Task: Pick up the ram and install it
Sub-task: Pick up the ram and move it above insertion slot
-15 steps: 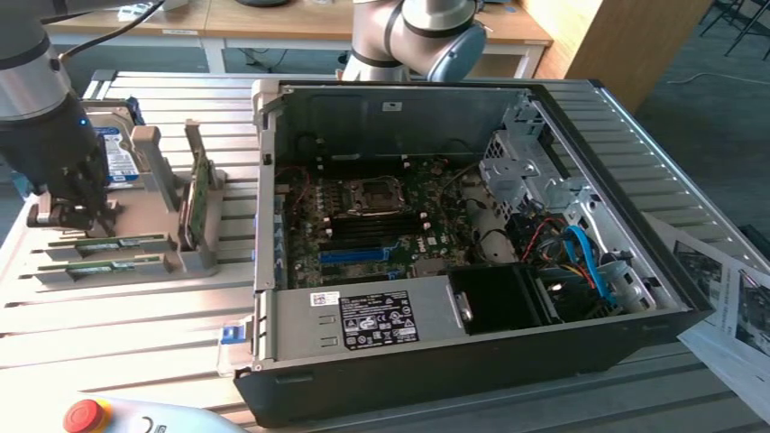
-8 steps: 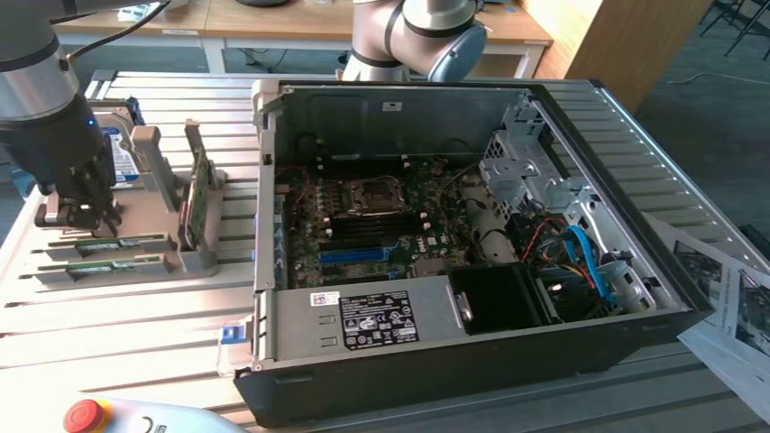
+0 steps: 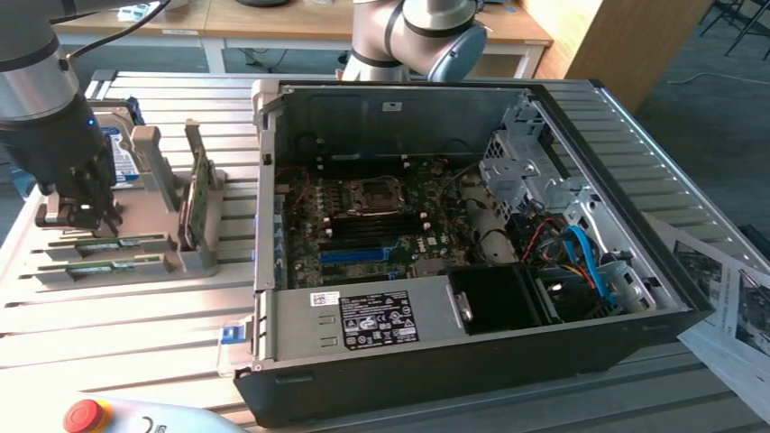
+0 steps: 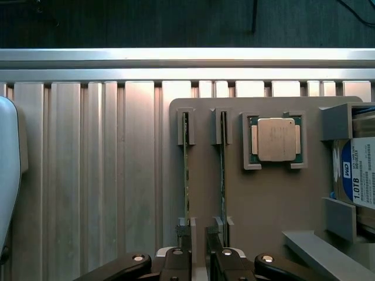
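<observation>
**Gripper low over the holder, ram seated in its slot**

The gripper [image 4: 199, 237] is closest to the wrist camera. Its two black fingers [image 4: 176, 257] stand partway apart, with bare grey holder [image 4: 269, 205] between them and nothing clamped. Each fingertip lines up roughly with one of two thin green sticks that run straight ahead of the gripper. These are the ram [image 4: 186, 175] and a second ram stick [image 4: 223, 175], both on edge in parallel slots. The pads seem to stop just short of the sticks' near ends, but the slot posts there hide the tips, so contact cannot be ruled out.

Past the second stick, away from the ram, a processor [image 4: 275, 139] lies flat in a square recess of the holder. Farther out on that side is a blue-labelled hard drive [image 4: 363, 175].

The holder rests on a slatted metal table [image 4: 88, 175]. In the exterior view the gripper is low over the holder's end. The open computer case [image 3: 481, 343] sits well apart from it, toward the exterior view's right, with its motherboard [image 3: 361, 216] exposed. A red stop button [image 3: 87, 415] sits at the table's near edge.
</observation>
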You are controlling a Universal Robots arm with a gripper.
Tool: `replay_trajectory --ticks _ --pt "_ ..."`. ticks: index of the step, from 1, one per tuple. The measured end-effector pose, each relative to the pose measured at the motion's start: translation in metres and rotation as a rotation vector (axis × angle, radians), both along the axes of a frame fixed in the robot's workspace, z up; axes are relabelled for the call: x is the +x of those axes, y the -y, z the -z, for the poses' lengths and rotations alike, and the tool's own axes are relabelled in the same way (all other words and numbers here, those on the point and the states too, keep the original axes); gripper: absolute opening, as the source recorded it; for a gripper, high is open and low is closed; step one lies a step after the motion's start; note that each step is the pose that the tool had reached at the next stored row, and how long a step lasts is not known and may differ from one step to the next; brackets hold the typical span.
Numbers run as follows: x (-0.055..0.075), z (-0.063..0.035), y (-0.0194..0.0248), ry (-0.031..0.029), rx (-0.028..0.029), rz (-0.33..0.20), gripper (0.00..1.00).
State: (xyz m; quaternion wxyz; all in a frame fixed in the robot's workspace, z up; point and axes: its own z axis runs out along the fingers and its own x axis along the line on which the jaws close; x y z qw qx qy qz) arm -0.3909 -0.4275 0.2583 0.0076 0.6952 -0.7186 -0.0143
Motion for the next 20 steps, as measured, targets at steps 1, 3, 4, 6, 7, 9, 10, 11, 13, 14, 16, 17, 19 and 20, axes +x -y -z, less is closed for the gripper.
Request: replay_trajectory --ticks 1,3,4,6,7,9,10,11,13,14,16,17,19,20 --pt "0.0 0.0 0.0 0.001 0.0 0.0 0.24" --pt "0.0 0.0 0.0 0.0017 0.0 0.0 0.24" --pt "0.0 0.0 0.0 0.0018 0.0 0.0 0.24" --pt "0.0 0.0 0.0 0.0019 0.0 0.0 0.24" --pt "0.0 0.0002 0.0 0.0019 0.0 0.0 0.24" --pt "0.0 0.0015 0.0 0.0018 0.0 0.0 0.24" --pt "0.0 0.0025 0.0 0.0018 0.0 0.0 0.24" --pt "0.0 0.0036 0.0 0.0019 0.0 0.0 0.24" --pt "0.0 0.0055 0.0 0.0019 0.0 0.0 0.24" --pt "0.0 0.0065 0.0 0.0018 -0.0001 0.0 0.24" --pt "0.0 0.0085 0.0 0.0019 -0.0001 0.0 0.24" --pt "0.0 0.0095 0.0 0.0019 0.0 0.0 0.24" --pt "0.0 0.0113 0.0 0.002 -0.0001 0.0 0.24" --pt "0.0 0.0122 0.0 0.002 -0.0001 0.0 0.24"
